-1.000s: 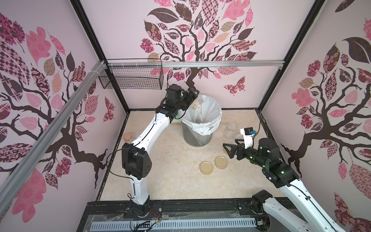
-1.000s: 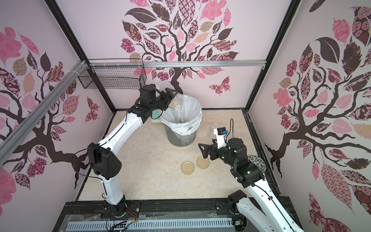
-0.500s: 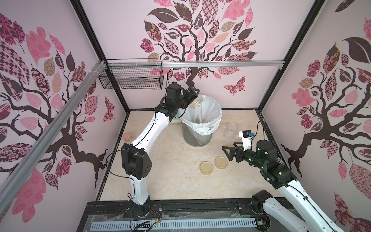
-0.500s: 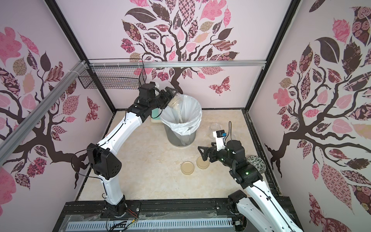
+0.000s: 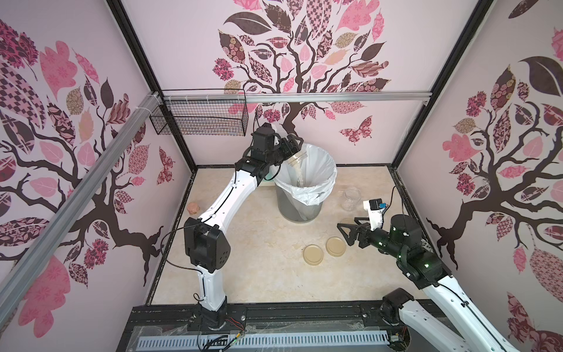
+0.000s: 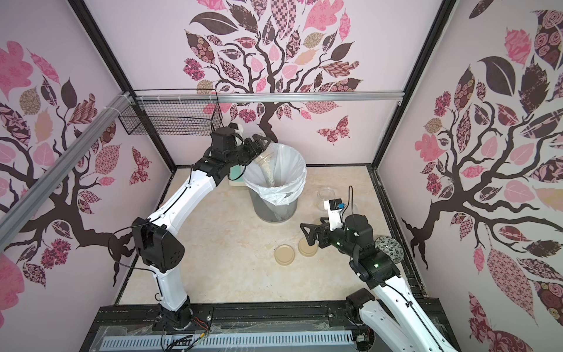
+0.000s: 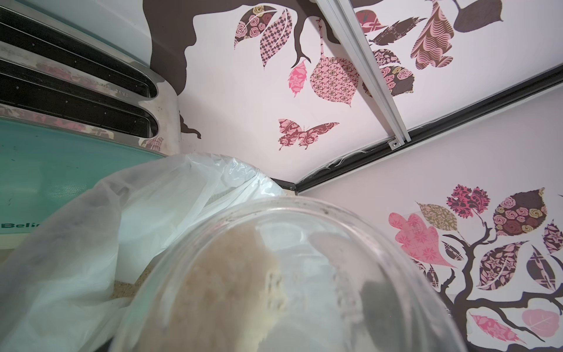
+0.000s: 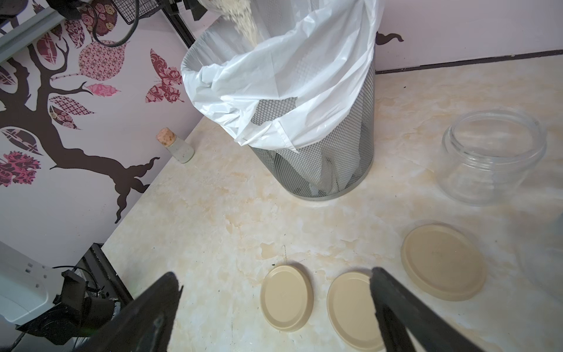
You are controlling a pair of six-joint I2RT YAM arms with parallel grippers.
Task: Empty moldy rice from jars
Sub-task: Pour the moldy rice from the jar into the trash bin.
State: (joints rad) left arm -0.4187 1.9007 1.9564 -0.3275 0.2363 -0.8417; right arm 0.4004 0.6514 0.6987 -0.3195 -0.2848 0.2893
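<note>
We see the left gripper (image 5: 294,145) still holding the tilted jar (image 5: 298,158) over the bin (image 5: 300,210), rice (image 5: 300,176) still pouring; the right gripper (image 5: 345,234), fingers wide, has shifted slightly beside it.

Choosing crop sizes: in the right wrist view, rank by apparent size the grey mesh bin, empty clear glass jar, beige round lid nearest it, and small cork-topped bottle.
1. grey mesh bin
2. clear glass jar
3. beige round lid
4. cork-topped bottle, farther off, which shrinks it
</note>
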